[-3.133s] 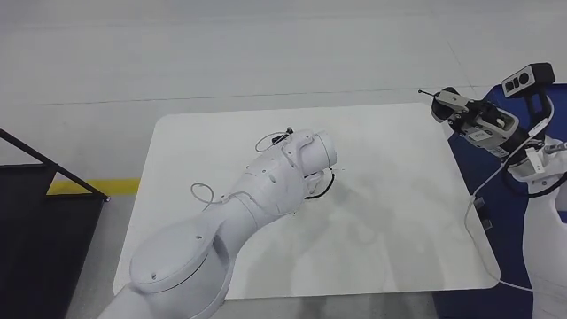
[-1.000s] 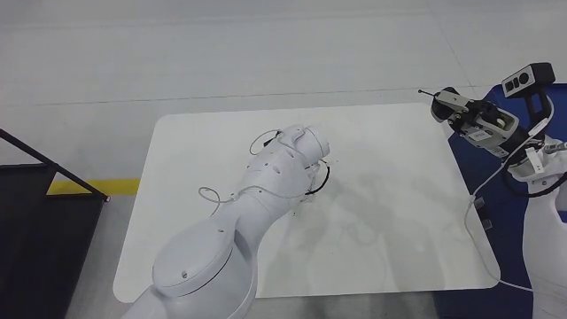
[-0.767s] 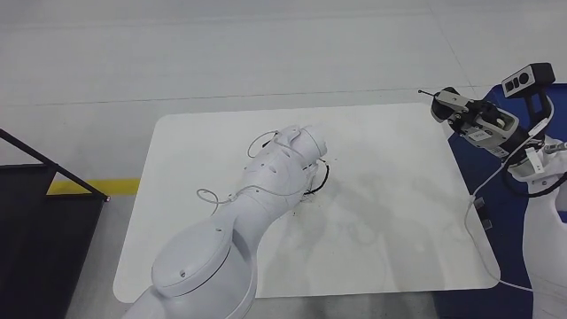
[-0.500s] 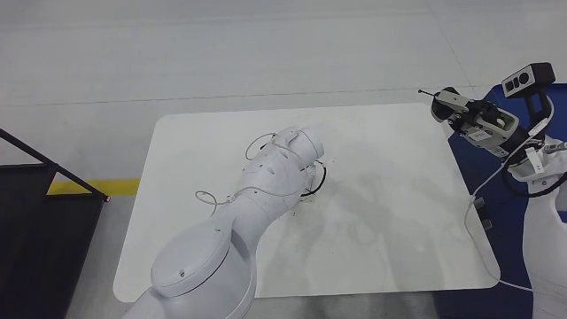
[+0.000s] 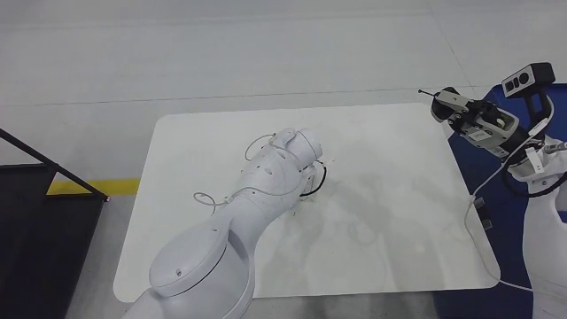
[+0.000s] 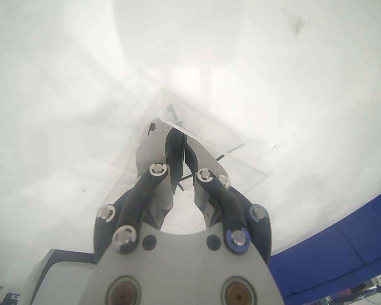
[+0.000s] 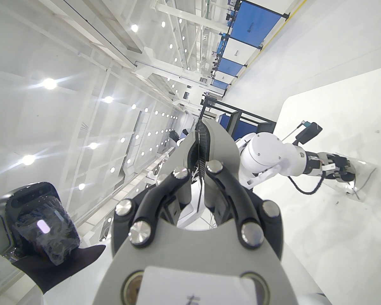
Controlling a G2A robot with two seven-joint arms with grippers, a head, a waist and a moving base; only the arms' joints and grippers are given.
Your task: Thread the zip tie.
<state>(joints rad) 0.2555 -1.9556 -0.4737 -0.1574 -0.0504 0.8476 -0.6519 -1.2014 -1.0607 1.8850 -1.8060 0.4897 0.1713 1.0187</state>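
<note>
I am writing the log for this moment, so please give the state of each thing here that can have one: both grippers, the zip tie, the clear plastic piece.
left gripper: fingers shut on the clear plastic piece's edge.
right gripper: fingers shut on the zip tie, near a corner of the table.
zip tie: gripped, not yet threaded.
clear plastic piece: on the table, one edge pinched.

Left arm [image 5: 266,186] extended, left gripper [image 6: 183,142] closed, right gripper [image 7: 200,130] closed, raised aside
</note>
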